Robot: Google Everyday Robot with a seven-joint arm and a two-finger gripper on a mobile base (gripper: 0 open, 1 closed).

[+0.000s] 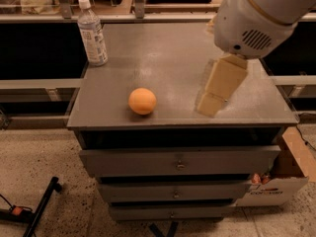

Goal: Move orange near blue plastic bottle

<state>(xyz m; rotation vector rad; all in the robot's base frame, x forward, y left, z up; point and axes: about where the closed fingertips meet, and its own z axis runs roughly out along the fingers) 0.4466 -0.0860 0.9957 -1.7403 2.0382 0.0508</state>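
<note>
Round smooth orange fruit (142,100) near the grey table's (168,53) front edge could roll off if nudged. Your hand (211,104) hovers front-right, open and empty.

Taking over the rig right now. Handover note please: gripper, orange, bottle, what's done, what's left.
Gripper: hangs over the front right part of the drawer cabinet top, apart from the orange and not holding it.
Orange: resting on the top near the front edge, left of centre in the view.
Blue plastic bottle: upright at the back left corner, well apart from the orange.
Done: nothing yet, the orange is not grasped.
Left: reach the orange, grasp it, and set it down beside the bottle.
</note>
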